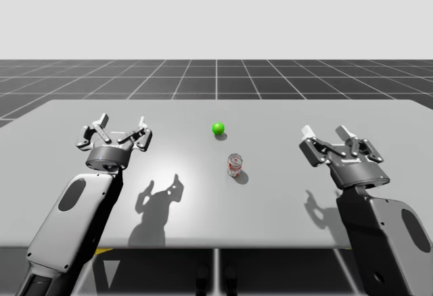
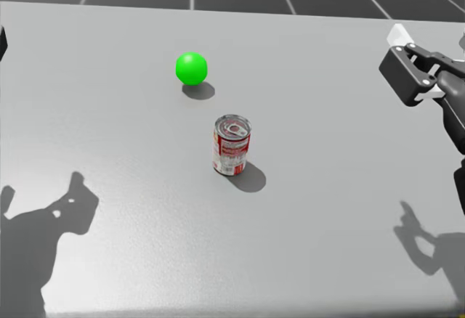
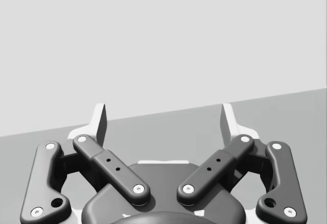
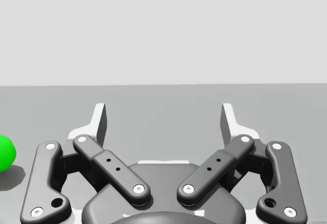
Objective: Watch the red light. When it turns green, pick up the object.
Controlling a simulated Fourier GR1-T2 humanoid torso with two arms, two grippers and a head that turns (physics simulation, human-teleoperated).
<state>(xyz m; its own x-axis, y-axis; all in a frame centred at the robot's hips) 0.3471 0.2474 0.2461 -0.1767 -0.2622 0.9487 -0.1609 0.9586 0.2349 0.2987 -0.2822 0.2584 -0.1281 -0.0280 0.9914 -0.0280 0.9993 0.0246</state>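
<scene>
one red can [image 2: 232, 146] upright, long axis vertical

Left tool [image 1: 122, 121], right tool [image 1: 325, 132]: dark-grey linkages, silver rivets, white fingertips [image 3: 100, 121].

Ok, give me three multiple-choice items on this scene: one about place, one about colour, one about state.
1. Where is the red-and-white can relative to the light ball? A) nearer to me B) farther from me C) on top of it
2. The light ball's colour? A) red B) green C) blue
3. My right gripper is? A) shut on the can B) open, empty C) pressing the ball
Key: 1 A, the can stands closer to my arms; 2 B, it shines green; 3 B, its fingers stand apart, nothing between.
</scene>
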